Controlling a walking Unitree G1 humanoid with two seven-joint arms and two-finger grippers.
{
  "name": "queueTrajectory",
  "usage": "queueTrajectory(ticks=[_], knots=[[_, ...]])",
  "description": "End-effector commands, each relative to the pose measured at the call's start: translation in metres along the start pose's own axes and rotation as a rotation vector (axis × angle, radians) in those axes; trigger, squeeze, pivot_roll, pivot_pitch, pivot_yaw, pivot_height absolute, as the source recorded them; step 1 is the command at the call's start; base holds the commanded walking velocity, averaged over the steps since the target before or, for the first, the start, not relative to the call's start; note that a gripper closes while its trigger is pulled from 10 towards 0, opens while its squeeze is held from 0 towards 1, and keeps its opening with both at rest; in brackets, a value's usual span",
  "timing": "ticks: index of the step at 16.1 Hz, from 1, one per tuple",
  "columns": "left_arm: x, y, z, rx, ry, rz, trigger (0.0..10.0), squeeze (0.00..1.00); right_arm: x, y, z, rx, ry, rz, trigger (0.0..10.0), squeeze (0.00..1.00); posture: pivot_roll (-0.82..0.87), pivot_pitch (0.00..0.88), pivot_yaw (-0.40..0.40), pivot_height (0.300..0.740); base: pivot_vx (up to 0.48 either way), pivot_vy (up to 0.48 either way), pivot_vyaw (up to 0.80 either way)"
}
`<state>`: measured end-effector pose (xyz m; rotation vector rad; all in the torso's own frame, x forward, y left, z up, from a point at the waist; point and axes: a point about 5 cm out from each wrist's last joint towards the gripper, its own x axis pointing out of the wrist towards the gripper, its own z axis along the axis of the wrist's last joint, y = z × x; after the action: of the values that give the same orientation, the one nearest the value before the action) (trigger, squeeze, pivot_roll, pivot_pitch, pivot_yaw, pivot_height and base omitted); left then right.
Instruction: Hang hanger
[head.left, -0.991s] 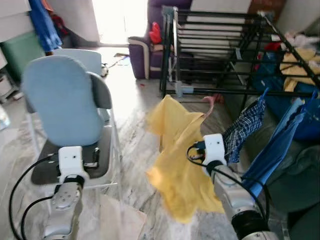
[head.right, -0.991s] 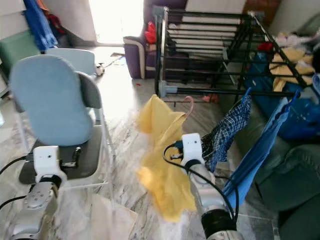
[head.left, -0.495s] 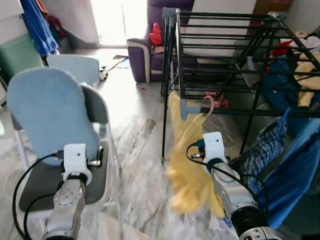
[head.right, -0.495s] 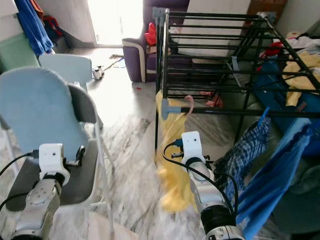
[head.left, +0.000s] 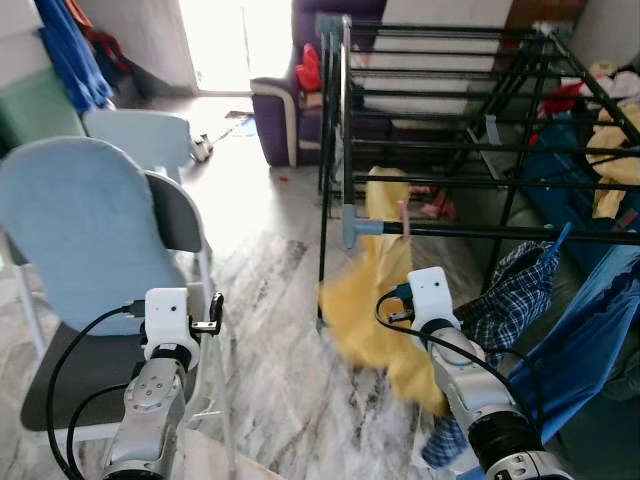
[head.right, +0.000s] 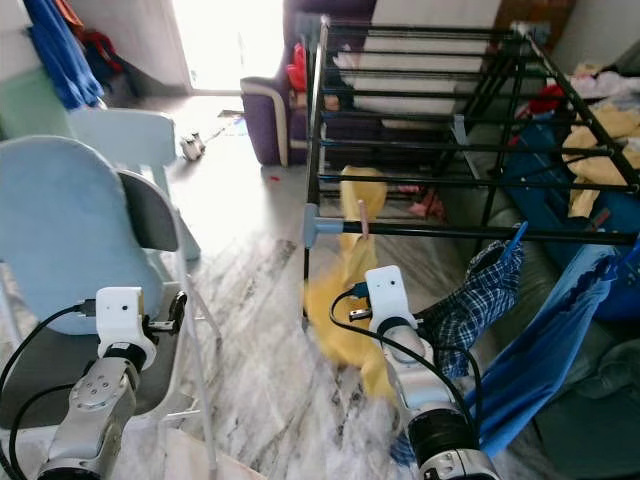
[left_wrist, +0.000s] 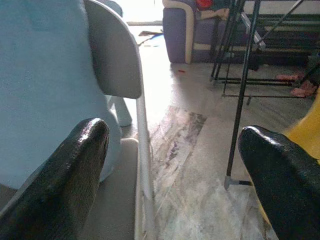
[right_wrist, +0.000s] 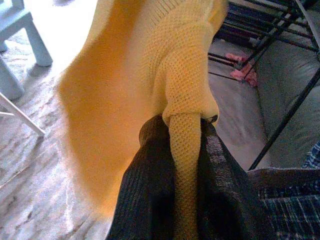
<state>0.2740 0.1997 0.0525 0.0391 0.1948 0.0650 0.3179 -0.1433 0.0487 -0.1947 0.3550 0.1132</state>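
Straight ahead, a black drying rack (head.left: 470, 120) of many horizontal bars takes up the far right of the room, its near rail ending in a grey corner joint (head.left: 352, 226). To the left stands a light blue chair (head.left: 75, 250) with a grey seat, a second pale chair (head.left: 140, 135) behind it, and a purple sofa (head.left: 290, 105) sits by the bright doorway. The floor (head.left: 270, 330) is veined marble. On the right, a blue garment (head.left: 590, 340) and a checked navy cloth (head.left: 515, 300) hang low beside the rack.

The yellow knit garment (head.left: 380, 300) hangs on a pink hanger (head.left: 404, 218), whose hook rises just at the rack's near rail; whether the hook rests on the rail cannot be told. The garment droops from there toward the floor, blurred at its lower edge.

The right claw (right_wrist: 182, 145) is clenched on the yellow knit garment, a fold of the knit pinched between its two black fingers (right_wrist: 150, 180), just below the near rail. The left claw (left_wrist: 172, 165) is released, its fingers well apart, held low in front of the blue chair with bare floor between them.
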Motion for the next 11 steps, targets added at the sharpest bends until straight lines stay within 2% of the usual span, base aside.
queueTrajectory(ticks=[1,2,4,7,9,11], knots=[[0.001,-0.001,0.0,0.001,0.009,-0.013,10.0,0.0,0.004,-0.001,0.02,0.017,-0.054,-0.008,10.0,0.0,-0.07,0.0,-0.002,0.74,0.0,0.0,0.0],[0.002,-0.002,0.0,0.0,0.011,-0.016,10.0,0.0,0.005,0.004,0.024,0.042,-0.058,0.0,10.0,0.0,-0.07,0.0,-0.001,0.74,0.0,0.0,0.0],[0.002,-0.002,0.0,-0.005,0.011,-0.021,10.0,0.0,0.006,0.01,0.02,0.051,-0.023,0.007,10.0,0.0,-0.07,0.0,0.0,0.74,0.0,0.0,0.0],[0.002,-0.002,0.0,-0.008,0.015,-0.029,10.0,0.0,0.008,0.01,0.01,0.151,0.111,0.025,10.0,0.0,-0.07,0.0,0.0,0.74,0.0,0.0,0.0],[0.002,-0.002,0.0,-0.006,0.018,-0.032,10.0,0.0,0.006,0.012,0.004,0.182,0.185,0.05,10.0,0.0,-0.07,0.0,0.0,0.74,0.0,0.0,0.0],[0.002,-0.002,0.0,-0.003,0.021,-0.034,10.0,0.0,0.004,0.008,0.002,0.214,0.194,0.019,10.0,0.0,-0.07,0.0,0.002,0.74,0.0,0.0,0.0]])
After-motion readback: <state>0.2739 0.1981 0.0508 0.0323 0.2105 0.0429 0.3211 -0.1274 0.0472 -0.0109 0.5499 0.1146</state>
